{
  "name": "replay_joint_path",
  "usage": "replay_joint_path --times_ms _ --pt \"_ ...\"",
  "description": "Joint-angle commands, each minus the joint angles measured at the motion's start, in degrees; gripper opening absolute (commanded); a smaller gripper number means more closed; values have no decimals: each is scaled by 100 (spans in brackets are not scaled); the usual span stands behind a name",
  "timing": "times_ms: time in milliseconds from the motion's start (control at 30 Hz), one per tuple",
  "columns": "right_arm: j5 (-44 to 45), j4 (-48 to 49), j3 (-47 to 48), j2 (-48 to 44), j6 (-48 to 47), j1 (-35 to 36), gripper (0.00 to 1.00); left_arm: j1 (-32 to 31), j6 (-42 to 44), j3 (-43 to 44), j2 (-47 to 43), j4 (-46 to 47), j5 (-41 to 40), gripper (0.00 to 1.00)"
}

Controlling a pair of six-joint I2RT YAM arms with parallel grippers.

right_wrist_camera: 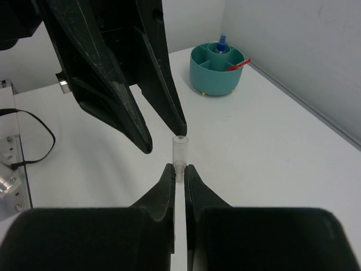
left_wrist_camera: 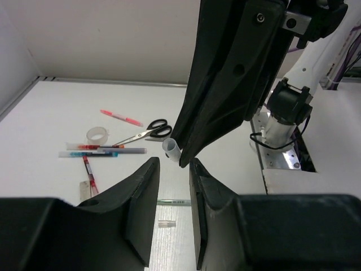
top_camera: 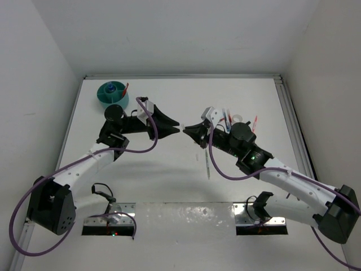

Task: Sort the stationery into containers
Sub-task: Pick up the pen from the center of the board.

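- Two arms meet nose to nose over the middle of a white worktop point(top_camera: 169, 178). In the top view the L gripper point(top_camera: 177, 125) and R gripper point(top_camera: 186, 129) have their tips nearly touching.
- R gripper: jaws pressed together, pinching the lower end of a short clear tube point(right_wrist_camera: 179, 152). The rest of the tube sticks out past the tips, open end toward the L gripper.
- L gripper: jaws spread, nothing btwn them.
- In the L wrist view the tube sits just beyond the gap btwn the L jaws, in line w/ it.
- In the R wrist view the tube's open end is just under one L fingertip point(right_wrist_camera: 176, 116). Whether they touch, can't tell.
- The tube is held up off the worktop.
- Tub point(right_wrist_camera: 217, 83): teal, round, w/ dividers, at the far-left corner of the worktop, well apart from both grippers.
- In the tub: a blue-capped bottle point(right_wrist_camera: 221, 43) standing upright, and a red pen point(right_wrist_camera: 239, 63) leaning out over the rim, seemingly in a diff. compartment.
- Loose on the worktop on the R arm's side:
  - scissors point(left_wrist_camera: 151, 131) w/ black handles
  - tape roll point(left_wrist_camera: 97, 134) lying flat
  - pink pen point(left_wrist_camera: 120, 117)
  - grey pen point(left_wrist_camera: 123, 151)
- A thin pen point(top_camera: 207, 164) lies alone on the worktop near the R gripper, on the side toward the arm bases.
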Motion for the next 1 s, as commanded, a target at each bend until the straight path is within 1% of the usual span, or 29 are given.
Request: replay_joint_path --times_ms 0,133,500,567,600,633,667,700,733,767,800,833,867,933,967 --pt "-285 367 116 -115 -157 -6 0 -66 185 178 43 136 192 26" --pt "-312 403 143 -80 -166 21 0 -119 -87 160 61 276 34 28" --pt "-356 447 230 -1 -201 38 0 -189 -149 107 69 382 -195 28" --pt "-225 412 204 -18 -201 38 0 -180 -149 99 69 347 -247 28" --pt "-163 386 195 -45 -193 38 0 -180 -132 99 61 321 -282 32" --pt "-76 351 169 -80 -166 38 0 -180 -114 107 61 277 -326 38" --pt "238 176 160 -132 -131 30 0 -154 -105 107 61 120 -527 51" --pt "424 9 178 -168 -87 12 0 -145 -79 125 26 5 -720 56" --pt "644 -367 195 -194 -35 -5 0 -137 -87 134 17 -101 -913 60" --pt "1194 -588 213 -246 166 -66 0 -128 -148 160 -1 -363 -1559 67" --pt "1521 -790 213 -264 325 -93 0 -128 -219 160 -1 -522 -2036 68" --pt "1882 -1193 196 -291 491 -137 0 -145 -359 169 -1 -898 -3163 68" --pt "2590 -1397 169 -334 850 -207 0 -180 -621 186 43 -1128 -3748 64" --pt "3244 -1897 29 -379 1273 -286 0 -276 -615 344 174 -1629 -4647 58" --pt "3526 -1995 -24 -414 1667 -391 0 -451 -415 414 392 -1953 -5051 55"
